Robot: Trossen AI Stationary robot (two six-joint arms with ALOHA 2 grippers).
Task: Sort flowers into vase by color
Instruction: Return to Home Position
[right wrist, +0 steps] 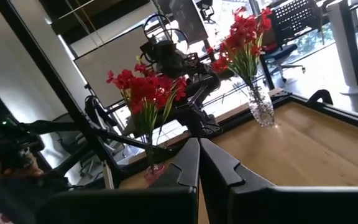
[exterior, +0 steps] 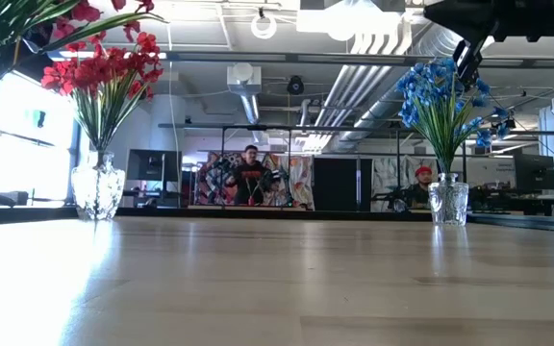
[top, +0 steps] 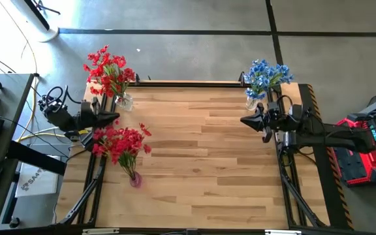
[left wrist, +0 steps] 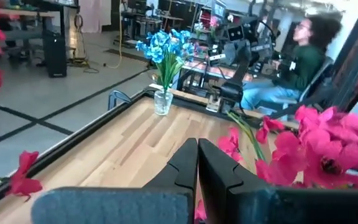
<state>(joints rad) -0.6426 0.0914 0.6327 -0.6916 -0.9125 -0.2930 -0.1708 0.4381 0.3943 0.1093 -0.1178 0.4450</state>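
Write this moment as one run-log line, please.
left gripper shut, empty | right gripper shut, empty | red flowers in violet vase and clear vase | blue flowers in second clear vase

The left arm [top: 64, 116] sits folded at the left side, its wrist aimed inward toward the opposite arm. The left gripper [top: 115, 118] has its fingers [left wrist: 182, 168] pressed together with nothing between them. The right arm [top: 289, 124] mirrors this pose at the right side. The right gripper [top: 244, 121] likewise has its fingers [right wrist: 185, 165] pressed together, empty. Both grippers point at each other, well apart.
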